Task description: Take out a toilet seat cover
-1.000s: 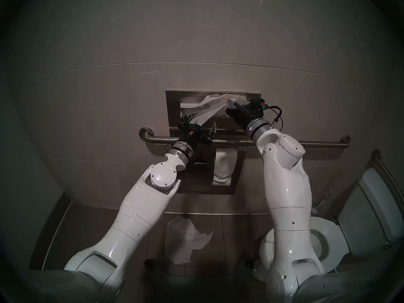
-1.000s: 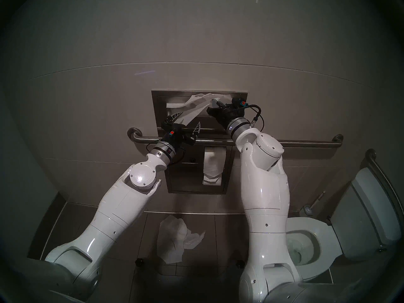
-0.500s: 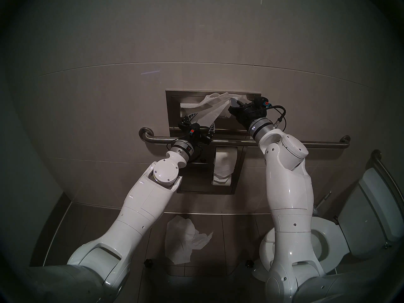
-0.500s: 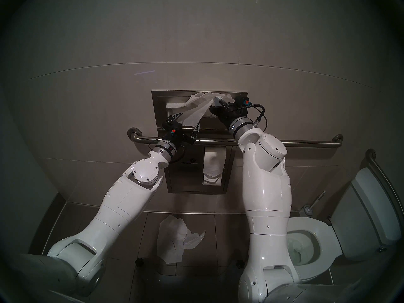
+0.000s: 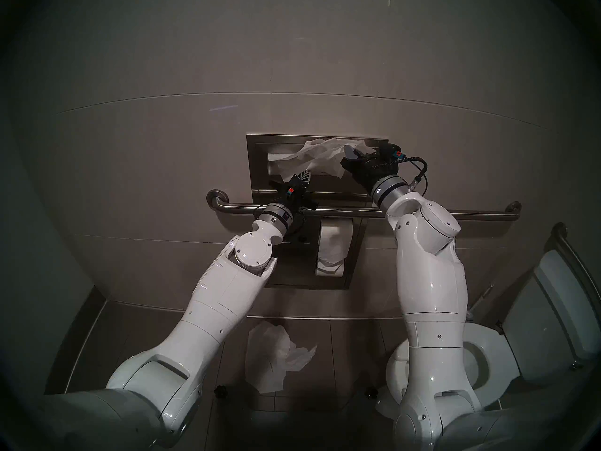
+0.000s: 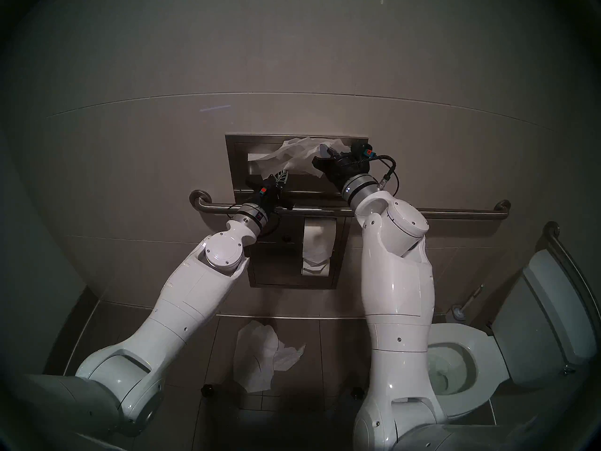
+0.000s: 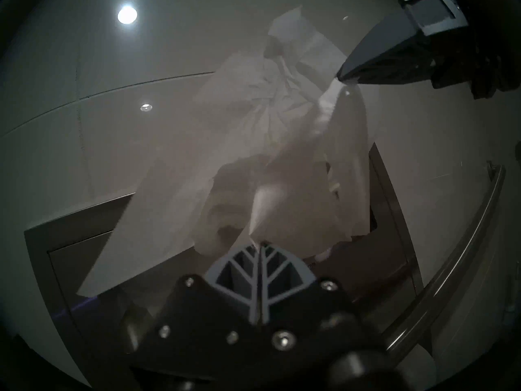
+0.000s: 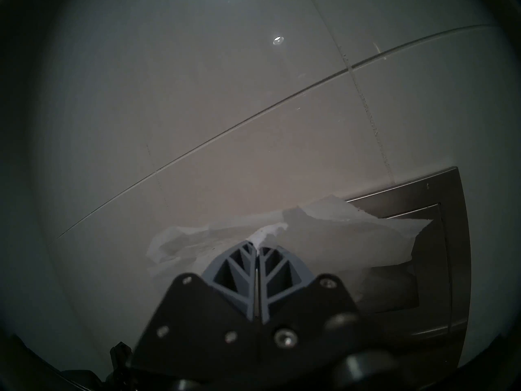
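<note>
toilet seat cover point(image 5: 312, 155) ×1, between both grippers | left gripper point(image 7: 258, 244) ×1, clamped on its lower fold | right gripper point(image 8: 257, 245) ×1, clamped on its upper edge | crumpled sheet point(image 5: 273, 359) ×1, far below both

Right pincer point(image 8: 257, 248) pinches the toilet seat cover point(image 8: 324, 235) beside dispenser point(image 8: 439, 241).

Public restroom stall: tiled wall point(image 5: 162, 167), toilet point(image 5: 481, 365), steel grab bar point(image 5: 455, 215), recessed dispenser point(image 5: 257, 167) with paper roll point(image 5: 331, 248), tiled floor point(image 5: 351, 349).
</note>
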Robot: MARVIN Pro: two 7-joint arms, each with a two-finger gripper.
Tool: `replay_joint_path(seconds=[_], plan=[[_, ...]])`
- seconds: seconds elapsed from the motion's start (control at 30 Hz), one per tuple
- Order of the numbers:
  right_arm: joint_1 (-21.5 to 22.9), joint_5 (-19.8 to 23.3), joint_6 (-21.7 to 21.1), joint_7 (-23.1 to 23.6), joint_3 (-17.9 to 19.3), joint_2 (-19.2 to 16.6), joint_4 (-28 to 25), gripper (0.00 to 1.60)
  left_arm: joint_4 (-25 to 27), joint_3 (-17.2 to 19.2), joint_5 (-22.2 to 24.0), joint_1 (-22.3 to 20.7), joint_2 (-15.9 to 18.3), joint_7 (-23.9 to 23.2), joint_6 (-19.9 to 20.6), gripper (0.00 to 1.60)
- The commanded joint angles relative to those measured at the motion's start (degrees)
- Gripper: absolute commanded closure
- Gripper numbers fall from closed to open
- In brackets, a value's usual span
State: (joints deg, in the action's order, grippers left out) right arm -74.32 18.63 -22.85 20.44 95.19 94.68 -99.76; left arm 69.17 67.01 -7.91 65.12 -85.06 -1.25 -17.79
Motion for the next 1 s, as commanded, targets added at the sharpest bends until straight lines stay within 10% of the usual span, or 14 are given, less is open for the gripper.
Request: replay_joint_path(seconds=[0.0, 0.97], plan=[[1.7, 0.1, -0.3, 0.6, -0.4, -0.3, -1.0, 1.60, 3.8, 0.3, -0.4, -1.6, 0.4, 0.1, -2.6, 1.60], [9.3, -4.3, 4.0, 0.8, -3.7, -2.1, 6.8, 1.60, 15.8, 6.7, 2.3, 6.2, 0.7, 7.8, -1.7, 1.60]])
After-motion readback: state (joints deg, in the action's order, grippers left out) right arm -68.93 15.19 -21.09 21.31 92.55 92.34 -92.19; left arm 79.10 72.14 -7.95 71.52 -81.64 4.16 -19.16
